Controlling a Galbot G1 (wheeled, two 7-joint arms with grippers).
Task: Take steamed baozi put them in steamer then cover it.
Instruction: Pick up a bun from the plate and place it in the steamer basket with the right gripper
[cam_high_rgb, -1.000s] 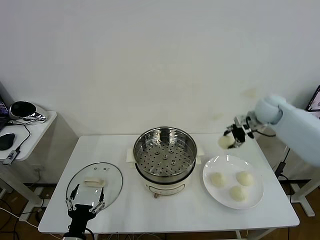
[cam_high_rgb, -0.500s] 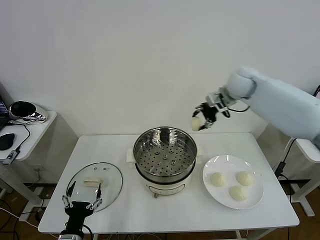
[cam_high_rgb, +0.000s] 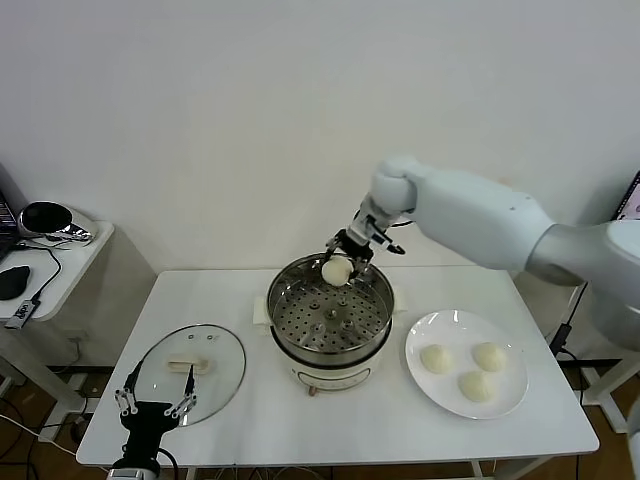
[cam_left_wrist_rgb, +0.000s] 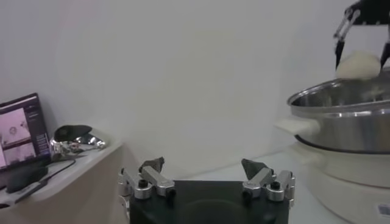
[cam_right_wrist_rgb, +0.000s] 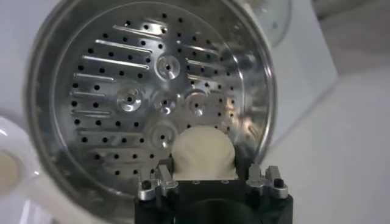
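Note:
My right gripper (cam_high_rgb: 341, 264) is shut on a cream-white baozi (cam_high_rgb: 336, 271) and holds it just above the far rim of the steel steamer (cam_high_rgb: 330, 352). In the right wrist view the baozi (cam_right_wrist_rgb: 203, 152) sits between the fingers over the perforated tray (cam_right_wrist_rgb: 146, 97). Three more baozi (cam_high_rgb: 434, 359) lie on the white plate (cam_high_rgb: 516, 397) to the right of the steamer. The glass cover (cam_high_rgb: 225, 385) with its cream handle (cam_high_rgb: 187, 366) lies flat on the table at front left. My left gripper (cam_high_rgb: 154, 397) is open and empty, just in front of the cover; the left wrist view (cam_left_wrist_rgb: 205, 172) shows the same.
The table's front edge (cam_high_rgb: 330, 462) is close to my left gripper. A side table (cam_high_rgb: 70, 262) with a mouse and dark objects stands at the far left. A white wall is behind the table.
My right arm has swung left with the baozi, from above the plate to over the steamer's far rim. My left gripper has moved a little to the left.

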